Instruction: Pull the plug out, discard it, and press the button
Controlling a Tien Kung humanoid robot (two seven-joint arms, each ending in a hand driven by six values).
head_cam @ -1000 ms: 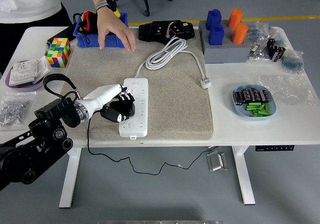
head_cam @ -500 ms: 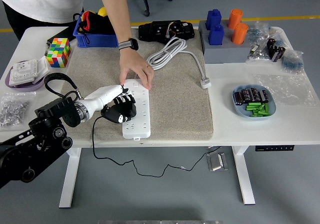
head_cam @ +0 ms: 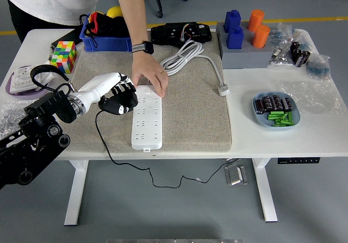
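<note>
Plug (head_cam: pixel 120 108) now sits clear of the white power strip (head_cam: pixel 147 118), gripped in the curled fingers of the left hand (head_cam: pixel 123 98), which has lifted back toward the mat's left side since a moment ago; its black cord (head_cam: pixel 111 155) trails off the table edge. Pulling looks done, so discarding comes next. A person's hand (head_cam: pixel 149 74) has come down to steady the strip's far end. The strip lies lengthwise on the beige mat (head_cam: pixel 190 118), sockets empty.
</note>
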